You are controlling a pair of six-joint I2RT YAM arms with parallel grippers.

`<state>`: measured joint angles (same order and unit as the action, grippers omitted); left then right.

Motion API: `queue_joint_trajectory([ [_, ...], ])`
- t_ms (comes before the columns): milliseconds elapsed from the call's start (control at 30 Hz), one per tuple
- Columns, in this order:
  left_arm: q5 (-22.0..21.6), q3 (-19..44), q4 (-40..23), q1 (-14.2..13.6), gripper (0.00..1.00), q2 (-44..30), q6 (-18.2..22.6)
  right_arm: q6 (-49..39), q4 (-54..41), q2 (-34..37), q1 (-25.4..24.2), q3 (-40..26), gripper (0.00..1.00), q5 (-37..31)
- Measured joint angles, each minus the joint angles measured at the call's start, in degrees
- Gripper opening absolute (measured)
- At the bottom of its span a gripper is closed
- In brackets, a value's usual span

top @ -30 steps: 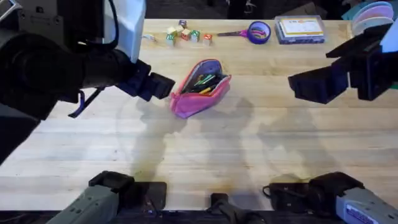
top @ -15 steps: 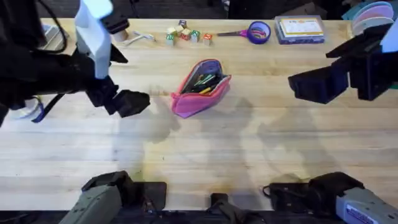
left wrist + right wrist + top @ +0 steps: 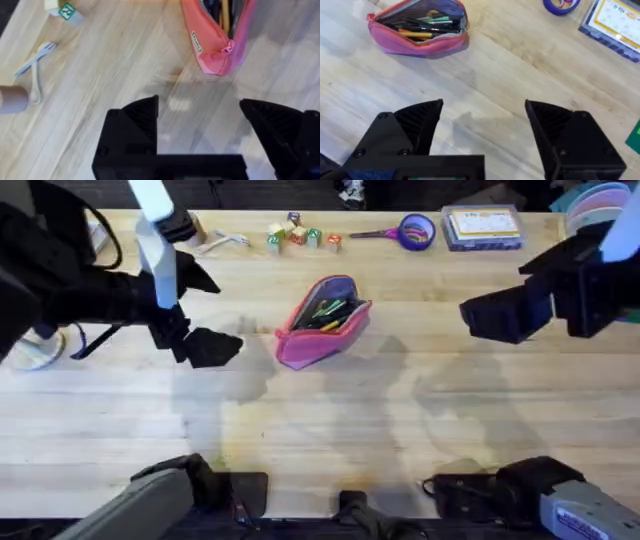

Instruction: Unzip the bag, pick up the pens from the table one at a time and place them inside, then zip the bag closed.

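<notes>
Pink bag [image 3: 323, 321] unzipped on the table [image 3: 400, 430], pens [image 3: 325, 311] inside. Left gripper [image 3: 212, 347] at the bag's nine o'clock, released, grasping nothing. Right gripper [image 3: 497, 317] at three o'clock, likewise spread and empty.

The pink soft fabric pencil pouch [image 3: 322, 322] lies unzipped and gaping near the middle of the light wood butcher-block table [image 3: 400, 430], with slim orange, green and dark pens [image 3: 417, 27] bundled inside it.
</notes>
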<state>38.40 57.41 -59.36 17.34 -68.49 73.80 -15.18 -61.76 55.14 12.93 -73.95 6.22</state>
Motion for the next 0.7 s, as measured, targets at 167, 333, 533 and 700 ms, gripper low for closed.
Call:
queue_joint_trajectory([
  [167, 2.85, -0.04, 0.26, 0.00, 0.993, -6.18, 4.06, 0.00, 0.00, 0.37, 0.00, 0.00, 0.998, 0.00],
  [333, 3.42, -0.04, 0.86, 0.00, 0.993, -12.28, 5.11, 0.03, 0.74, 0.38, 0.00, 0.02, 0.998, 3.19],
  [533, 3.64, -0.04, 0.42, 0.00, 0.993, -12.45, 5.33, 0.24, 2.52, 1.00, 0.00, 0.02, 0.998, 9.66],
  [700, 3.70, -0.04, 0.29, 0.00, 0.993, -12.45, 10.25, 0.44, 4.25, 3.70, 0.80, 0.04, 0.998, 16.37],
])
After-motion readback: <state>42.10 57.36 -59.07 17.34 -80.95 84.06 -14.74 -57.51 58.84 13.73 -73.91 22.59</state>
